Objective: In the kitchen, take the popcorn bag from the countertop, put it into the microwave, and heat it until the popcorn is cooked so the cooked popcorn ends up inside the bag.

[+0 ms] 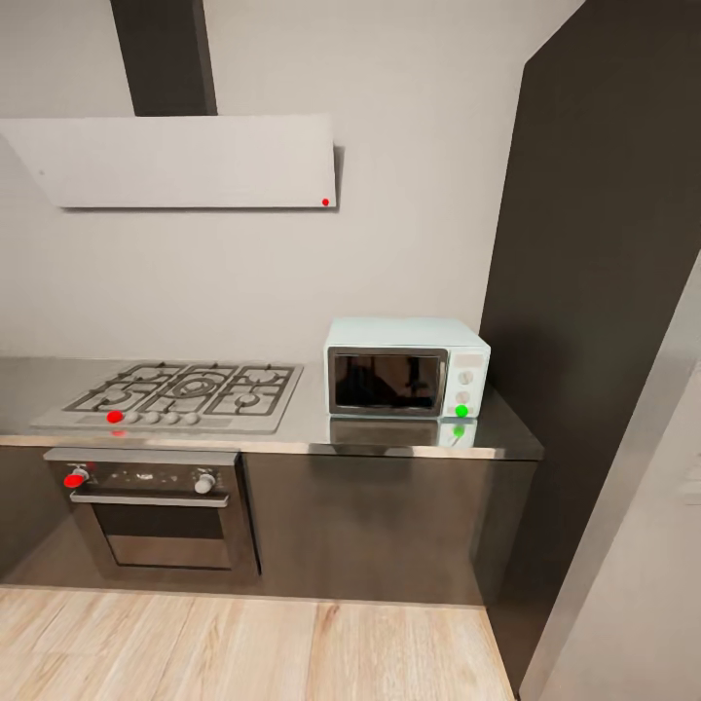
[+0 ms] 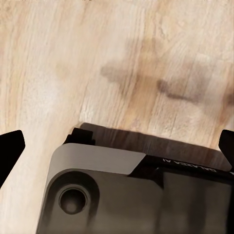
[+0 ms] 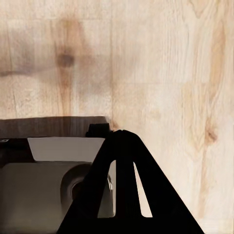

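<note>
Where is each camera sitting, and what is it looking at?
Head view: up on the robot's head, facing the kitchen wall: the microwave, door shut, on the countertop beside the stove.
Left wrist view: on the left arm, pointing down at the wooden floor; its dark claw fingertips stand wide apart over the robot's grey base.
Right wrist view: on the right arm, also pointing down; its claw is closed.
Both wrist views share floor and base.

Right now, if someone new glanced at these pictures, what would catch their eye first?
Probably the pale mint-blue microwave, door closed, with a green light, sitting at the right end of the steel countertop beside a tall dark panel. To its left lie a gas hob with one red knob, a built-in oven below it, and a white hood above. Both wrist views look down at light wooden floor.
</note>
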Available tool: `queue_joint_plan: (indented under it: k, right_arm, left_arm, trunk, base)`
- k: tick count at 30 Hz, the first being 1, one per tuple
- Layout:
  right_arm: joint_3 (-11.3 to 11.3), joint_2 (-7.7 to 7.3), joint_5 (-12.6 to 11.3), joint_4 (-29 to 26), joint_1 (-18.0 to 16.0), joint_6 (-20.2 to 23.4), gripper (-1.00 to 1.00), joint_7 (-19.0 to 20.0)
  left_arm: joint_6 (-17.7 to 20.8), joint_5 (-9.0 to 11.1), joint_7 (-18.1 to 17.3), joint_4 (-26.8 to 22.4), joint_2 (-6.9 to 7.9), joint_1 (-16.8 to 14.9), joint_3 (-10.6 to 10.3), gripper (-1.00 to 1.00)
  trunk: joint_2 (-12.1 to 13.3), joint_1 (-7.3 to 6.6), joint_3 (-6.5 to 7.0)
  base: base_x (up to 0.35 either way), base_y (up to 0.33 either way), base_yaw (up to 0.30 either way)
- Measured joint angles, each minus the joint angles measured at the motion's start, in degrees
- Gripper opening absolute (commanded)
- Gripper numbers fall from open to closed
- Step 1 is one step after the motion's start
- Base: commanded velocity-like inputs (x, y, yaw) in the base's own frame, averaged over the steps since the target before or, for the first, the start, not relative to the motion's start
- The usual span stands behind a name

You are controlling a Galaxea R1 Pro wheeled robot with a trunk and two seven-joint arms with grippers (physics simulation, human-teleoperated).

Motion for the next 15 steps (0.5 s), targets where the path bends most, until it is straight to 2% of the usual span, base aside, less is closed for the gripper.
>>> queue_joint_plan:
  k: [9,10,11,15]
  right_arm:
    - [-0.1,0.0,-0.3,0.0,0.2,-1.2,-1.0,-0.3]
    - [-0.4,3.28,-0.2,-0.1,0.2,-1.4,-1.0,-1.2]
    - [-0.3,5.29,-0.1,-0.1,0.2,-1.4,-1.0,-1.2]
    - [-0.4,5.25,-0.2,-0.1,0.2,-1.4,-1.0,-1.2]
  left_arm:
    - [0.0,-0.4,0.0,-0.1,0.01,0.0,-0.1,1.0]
    - [0.0,-0.4,0.0,-0.1,0.01,0.0,-0.1,1.0]
    - [0.0,-0.4,0.0,-0.1,0.0,0.0,-0.1,1.0]
    - [0.0,-0.4,0.0,-0.1,0.0,0.0,-0.1,1.0]
  trunk:
    - [0.0,0.0,0.0]
    - [0.0,0.0,0.0]
    - [0.0,0.0,0.0]
    - [0.0,0.0,0.0]
  base:
    - [0.0,0.0,0.0]
    - [0.0,0.0,0.0]
    - [0.0,0.0,0.0]
    - [0.0,0.0,0.0]
